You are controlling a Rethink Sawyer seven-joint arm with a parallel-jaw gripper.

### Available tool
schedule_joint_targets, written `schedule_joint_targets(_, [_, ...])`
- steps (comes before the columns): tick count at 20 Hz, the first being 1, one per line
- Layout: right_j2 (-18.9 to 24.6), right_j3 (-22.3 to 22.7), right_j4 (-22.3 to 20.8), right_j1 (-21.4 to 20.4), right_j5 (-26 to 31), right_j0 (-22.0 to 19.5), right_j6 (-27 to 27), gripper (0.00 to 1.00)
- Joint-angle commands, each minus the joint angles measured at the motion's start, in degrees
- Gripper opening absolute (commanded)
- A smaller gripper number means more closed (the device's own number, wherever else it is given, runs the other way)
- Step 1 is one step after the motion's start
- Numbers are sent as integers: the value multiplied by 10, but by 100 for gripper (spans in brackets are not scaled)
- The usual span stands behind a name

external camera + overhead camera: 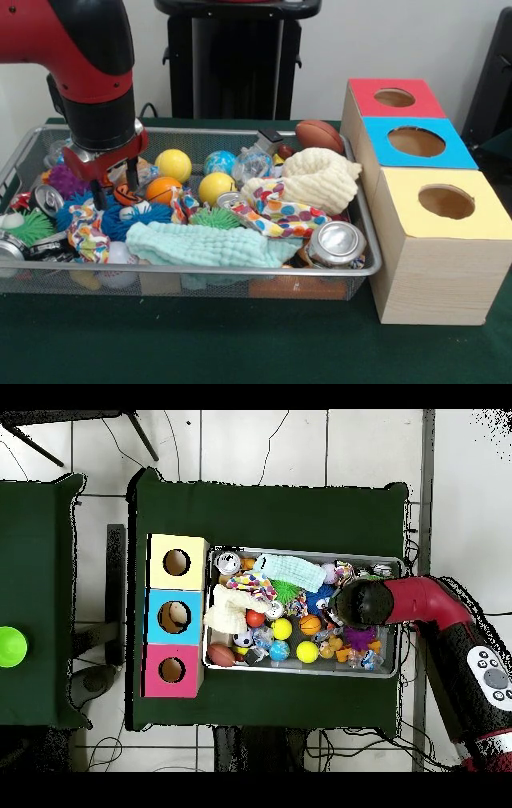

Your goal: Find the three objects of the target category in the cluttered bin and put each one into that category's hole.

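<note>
Landmark: the bin (200,276), a silver wire-mesh basket on the green worktop (240,344); every place below is told against it.
Arm: the red and black arm (88,56) comes down over the bin's left end in the front view.
Gripper: the gripper (118,194) hangs low inside the bin's left part, with a red block above its two dark fingers (102,194).
Finger state: the fingers stand apart, the right one by a small orange and black striped toy (126,194); whether it presses on the toy I cannot tell.
Beside the gripper: a purple spiky ball (68,180) to its left, an orange ball (162,190) just to its right.
Bin's left front: a crushed can (12,246) and a patterned cloth (86,232).
Bin's middle: two yellow balls (174,165), a mint cloth (204,244) at the front rim.
Bin's right part: a cream towel (320,180), a silver can (336,242), a toy football (318,134) at the far rim.
Right of the bin: three wooden boxes in a row, well apart from the gripper.
Red-ringed hole: the red-ringed hole (394,98) is on the farthest box.
Blue-ringed hole: the blue-ringed hole (416,142) sits on the middle box.
Yellow-ringed hole: the yellow-ringed hole (446,202) sits on the nearest box.
Overhead: the arm covers the bin end opposite the boxes.
</note>
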Motion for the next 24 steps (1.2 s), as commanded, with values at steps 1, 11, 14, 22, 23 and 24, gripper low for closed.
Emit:
schedule_joint_targets(1, [-34,-37,-44,21,55,10,-173,100])
schedule_joint_targets(11, [-47,-29,-32,26,71,14,-162,100])
schedule_joint_targets(14, [-49,-28,-26,28,70,12,-153,100])
schedule_joint_targets(22, [-53,-18,-17,22,80,11,-142,100])
schedule_joint_targets(23, [-53,-14,-15,23,79,9,-142,100])
schedule_joint_targets(24, [-51,-13,-13,24,79,7,-144,100])
